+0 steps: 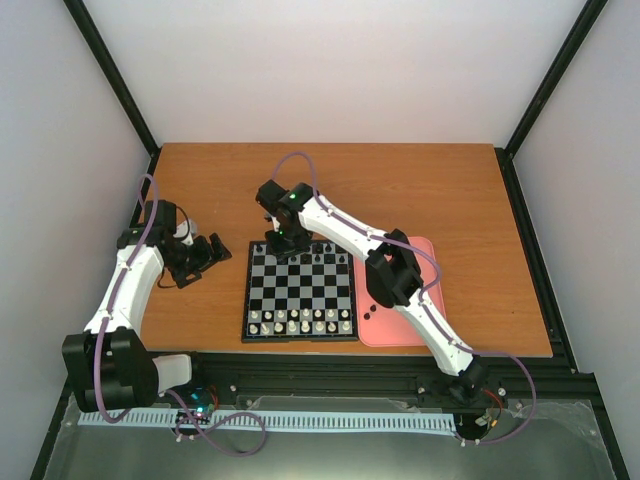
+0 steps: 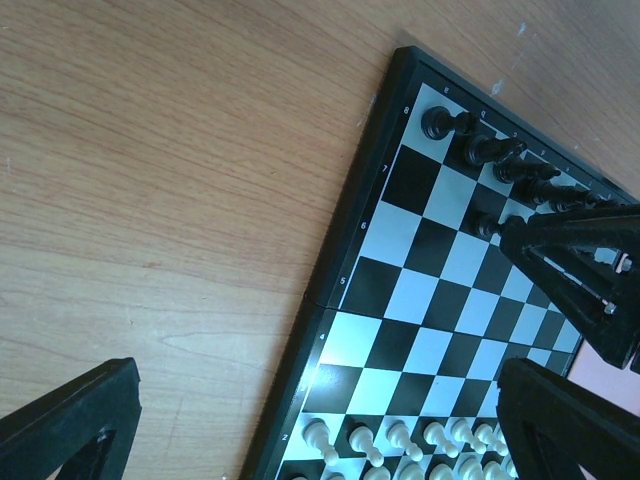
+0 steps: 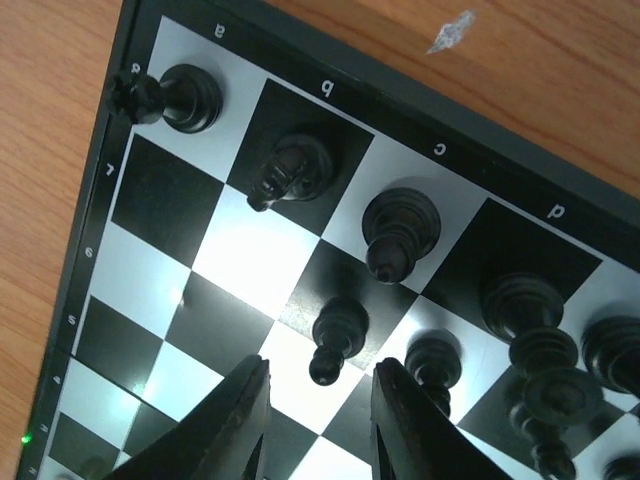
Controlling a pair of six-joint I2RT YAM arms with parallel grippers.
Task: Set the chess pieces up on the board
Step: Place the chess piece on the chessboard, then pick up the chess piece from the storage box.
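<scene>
Letters a–d are printed on board (image 3: 385,100) border | chess pieces (image 3: 400,225) are stood beside them | left gripper (image 2: 318,395) and right gripper (image 3: 320,368) are held open, empty

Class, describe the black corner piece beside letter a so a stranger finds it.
Find the black-and-grey chequered chessboard on the wooden table. At its corner square beside the a stands a black rook, notch-topped, unlike the horse-headed knight alongside.

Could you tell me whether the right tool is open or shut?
Open: the right tool has its fingers apart, gaps either side of a black pawn.
</scene>
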